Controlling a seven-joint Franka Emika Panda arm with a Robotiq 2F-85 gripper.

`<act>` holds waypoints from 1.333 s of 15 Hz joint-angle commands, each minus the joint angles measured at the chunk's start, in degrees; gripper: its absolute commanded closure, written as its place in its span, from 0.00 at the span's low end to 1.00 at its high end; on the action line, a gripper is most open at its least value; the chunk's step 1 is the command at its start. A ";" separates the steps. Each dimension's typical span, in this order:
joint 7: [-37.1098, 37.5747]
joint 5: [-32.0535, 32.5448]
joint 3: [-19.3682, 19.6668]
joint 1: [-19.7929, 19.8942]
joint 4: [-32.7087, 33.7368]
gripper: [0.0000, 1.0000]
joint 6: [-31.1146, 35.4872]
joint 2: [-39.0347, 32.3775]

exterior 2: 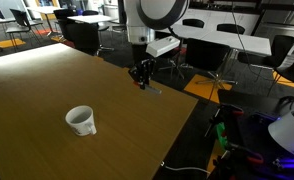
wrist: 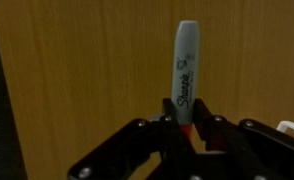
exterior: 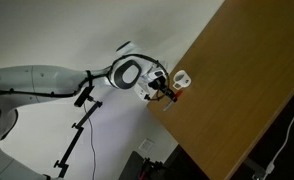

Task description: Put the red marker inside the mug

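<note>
red marker (wrist: 187, 70) in claw (wrist: 190, 126), wrist view

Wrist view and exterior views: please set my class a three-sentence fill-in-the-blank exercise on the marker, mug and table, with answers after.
1. In the wrist view the red marker is held in the gripper, and the brand name printed on it reads ____.
2. In an exterior view the mug is coloured ____.
3. The mug stands upright on a ____ table.
Missing words: Sharpie; white; wooden.
</note>
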State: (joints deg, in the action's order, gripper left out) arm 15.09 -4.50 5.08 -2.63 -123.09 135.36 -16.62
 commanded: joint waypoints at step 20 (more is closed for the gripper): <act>-8.21 3.43 -0.92 2.90 1.93 0.94 4.26 0.02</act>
State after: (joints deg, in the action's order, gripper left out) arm 12.46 -2.50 4.62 -1.64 -121.41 138.93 -17.83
